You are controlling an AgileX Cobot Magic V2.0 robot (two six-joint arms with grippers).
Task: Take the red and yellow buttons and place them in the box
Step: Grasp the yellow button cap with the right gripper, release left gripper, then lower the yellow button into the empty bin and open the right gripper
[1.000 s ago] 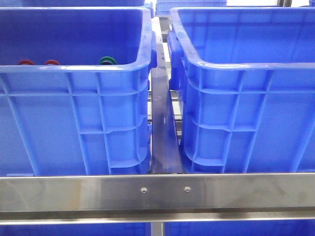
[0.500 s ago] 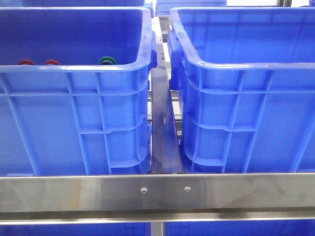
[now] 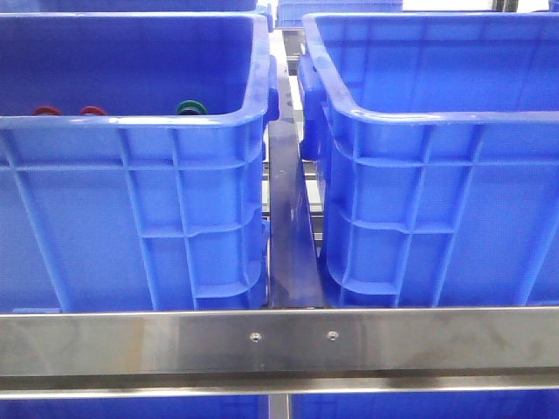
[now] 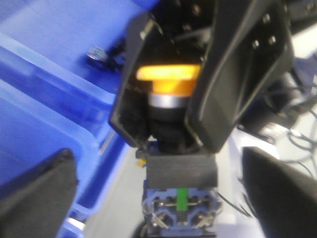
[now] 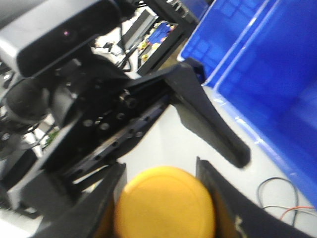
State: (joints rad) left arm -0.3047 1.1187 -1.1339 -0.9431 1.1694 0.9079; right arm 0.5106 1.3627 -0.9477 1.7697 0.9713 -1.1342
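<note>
The right gripper's (image 5: pixel 161 198) fingers pinch 1 yellow button (image 4: pixel 168 79) in the air, not yet in the box (image 3: pixel 419 113). The left gripper's (image 4: pixel 158 196) fingers are spread. The button is likely light, rigid and slick-capped, so grip its body.
</note>
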